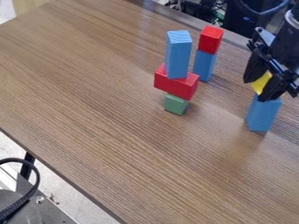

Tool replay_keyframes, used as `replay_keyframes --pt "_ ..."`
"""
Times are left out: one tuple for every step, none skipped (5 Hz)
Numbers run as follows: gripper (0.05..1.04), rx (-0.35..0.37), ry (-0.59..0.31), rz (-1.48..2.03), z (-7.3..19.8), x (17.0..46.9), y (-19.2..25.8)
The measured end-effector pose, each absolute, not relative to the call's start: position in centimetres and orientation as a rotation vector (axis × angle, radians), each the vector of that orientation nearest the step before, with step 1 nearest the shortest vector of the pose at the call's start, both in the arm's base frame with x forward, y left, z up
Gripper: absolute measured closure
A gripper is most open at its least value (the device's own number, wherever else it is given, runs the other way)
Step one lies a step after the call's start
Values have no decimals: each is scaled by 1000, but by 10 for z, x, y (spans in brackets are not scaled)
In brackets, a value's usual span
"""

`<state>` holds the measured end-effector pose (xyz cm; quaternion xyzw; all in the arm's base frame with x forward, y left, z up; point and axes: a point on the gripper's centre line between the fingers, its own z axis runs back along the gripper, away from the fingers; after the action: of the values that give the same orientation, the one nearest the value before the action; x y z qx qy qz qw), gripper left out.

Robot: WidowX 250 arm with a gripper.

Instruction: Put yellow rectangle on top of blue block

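1. Nearest, at the lower left beyond the tabletop's near edge, a black braided cable curves over a flat grey metal plate with a round screw head.
2. The tabletop has straight, streaky brown wood grain and a thin, straight near edge.
3. Toward the right edge, a smooth blue block, tall and flat-sided, stands upright.
4. Right above it, the black gripper, angular and hard-looking, is closed around the yellow block. The yellow block's lower end is at the blue block's top; I can't tell whether they touch.
5. Further left, a small green block with squared faces carries a wider oblong red block, lying flat. On that stands a tall blue block with faint grain on its end.
6. Behind this stack, nearer the far edge, another upright blue block bears a boxy red block.
7. Past the far edge are thin, tangled cables.
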<state>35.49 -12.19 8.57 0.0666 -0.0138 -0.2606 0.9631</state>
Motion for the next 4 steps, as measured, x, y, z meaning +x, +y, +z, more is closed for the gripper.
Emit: replay_keyframes --pt "558 137 -24 -527 84 354 -123" --pt "518 138 -23 -526 84 353 -123" --pt "216 130 -22 -524 84 353 -125" --pt "76 131 -12 -516 84 351 -124"
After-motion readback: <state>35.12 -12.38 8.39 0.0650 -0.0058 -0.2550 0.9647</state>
